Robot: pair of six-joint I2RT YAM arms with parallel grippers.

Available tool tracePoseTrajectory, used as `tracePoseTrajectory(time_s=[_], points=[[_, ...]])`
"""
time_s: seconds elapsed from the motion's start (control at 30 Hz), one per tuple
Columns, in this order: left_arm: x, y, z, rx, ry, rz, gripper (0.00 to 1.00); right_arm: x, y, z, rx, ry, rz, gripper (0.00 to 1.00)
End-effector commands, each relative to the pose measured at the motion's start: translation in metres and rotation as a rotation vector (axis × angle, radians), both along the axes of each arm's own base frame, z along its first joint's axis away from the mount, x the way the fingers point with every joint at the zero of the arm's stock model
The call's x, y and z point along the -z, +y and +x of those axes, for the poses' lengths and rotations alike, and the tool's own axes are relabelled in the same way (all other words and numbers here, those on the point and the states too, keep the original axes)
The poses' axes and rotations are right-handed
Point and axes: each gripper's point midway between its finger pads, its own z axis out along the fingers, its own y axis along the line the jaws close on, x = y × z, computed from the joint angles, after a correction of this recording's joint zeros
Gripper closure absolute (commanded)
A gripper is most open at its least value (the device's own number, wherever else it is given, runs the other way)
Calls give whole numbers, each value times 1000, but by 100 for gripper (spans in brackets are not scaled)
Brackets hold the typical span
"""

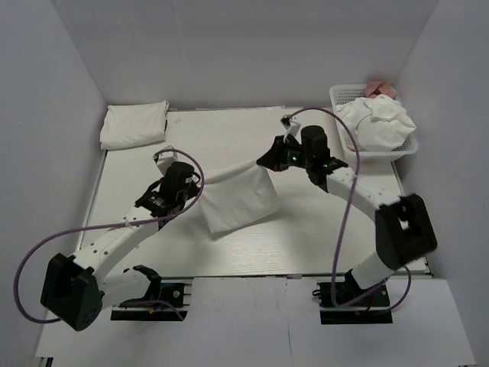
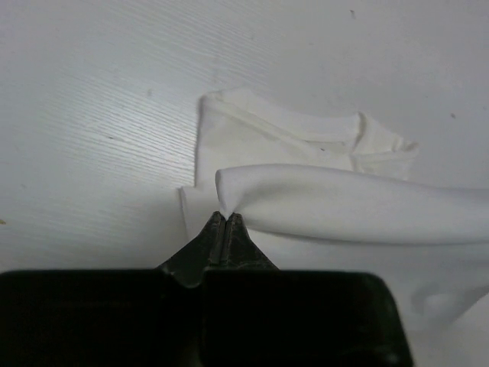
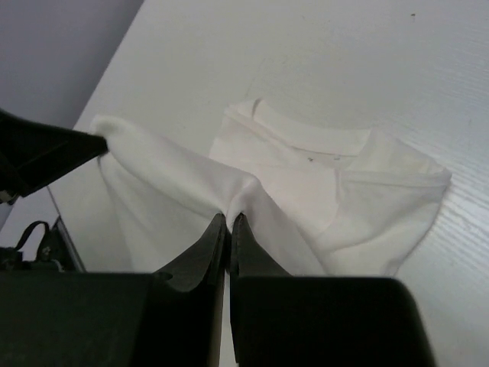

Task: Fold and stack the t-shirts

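Mid-table: left gripper [image 2: 225,219] pinched tight on one end of a white t-shirt [image 1: 238,197], right gripper [image 3: 229,219] clamped on the other end of the same raised edge. Edge stretched between the two, rest of the cloth with collar [image 3: 306,139] hanging down. Farther back: folded t-shirt [image 1: 135,125] flat in the far left corner, white basket [image 1: 337,95] at far right heaped with crumpled t-shirts [image 1: 380,122].
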Motion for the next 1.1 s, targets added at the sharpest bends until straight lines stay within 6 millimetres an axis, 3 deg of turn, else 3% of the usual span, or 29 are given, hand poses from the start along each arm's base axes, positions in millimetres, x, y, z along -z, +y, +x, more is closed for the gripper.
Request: tracePoseTrajectory(time_s=[0.0, 0.03, 0.07, 0.1, 0.13, 0.17, 0.2, 0.23, 0.37, 0.53, 0.57, 0.63, 0.67, 0.7, 0.73, 0.77, 0.83, 0.87, 0.9, 0.97, 1.07], points=[[-5, 32, 21, -188, -32, 69, 100, 3, 13, 47, -5, -49, 11, 100], [-1, 30, 27, -186, -19, 68, 100, 48, 13, 61, 13, 48, -29, 100], [14, 26, 34, -185, 13, 89, 100, 37, 18, 76, 16, 32, -15, 100], [18, 29, 42, -203, 19, 93, 100, 46, 19, 82, 20, 54, -18, 100], [20, 29, 51, -213, 20, 93, 100, 80, 19, 90, 44, 124, -41, 100], [29, 31, 55, -222, 34, 101, 100, 75, 20, 102, 71, 109, -26, 100], [43, 35, 65, -242, 60, 116, 100, 82, 19, 108, 95, 123, -26, 100], [40, 33, 77, -224, 28, 118, 100, 105, 13, 116, 136, 166, -49, 100], [39, 20, 104, -134, -30, 96, 100, 119, 9, 128, 186, 175, -59, 100], [38, 12, 114, -63, -55, 75, 100, 105, 12, 126, 137, 149, -45, 100], [38, 14, 115, -55, -52, 77, 100, 89, 15, 124, 121, 115, -35, 100], [27, 7, 110, -10, -82, 50, 100, 85, 15, 115, 97, 110, -30, 100], [19, 4, 109, 5, -107, 31, 100, 60, 12, 113, 97, 65, -10, 100], [10, 2, 102, 38, -133, 19, 100, 66, 10, 103, 91, 74, -24, 100], [-1, -4, 99, 57, -156, 4, 100, 52, 7, 99, 93, 49, -14, 100], [-3, -4, 94, 67, -156, -2, 100, 57, 4, 91, 90, 67, -17, 100], [-15, -8, 85, 92, -180, -20, 100, 38, -3, 78, 88, 37, -1, 100], [-29, -9, 78, 107, -217, -19, 100, 43, -7, 71, 98, 45, -11, 100], [-29, -13, 72, 146, -219, -30, 100, 23, -11, 67, 105, 0, 2, 100], [-45, -16, 68, 166, -269, -56, 100, 31, -15, 58, 106, 20, -4, 100], [-44, -10, 74, 133, -266, -43, 100, 34, -23, 62, 151, 39, -30, 100]])
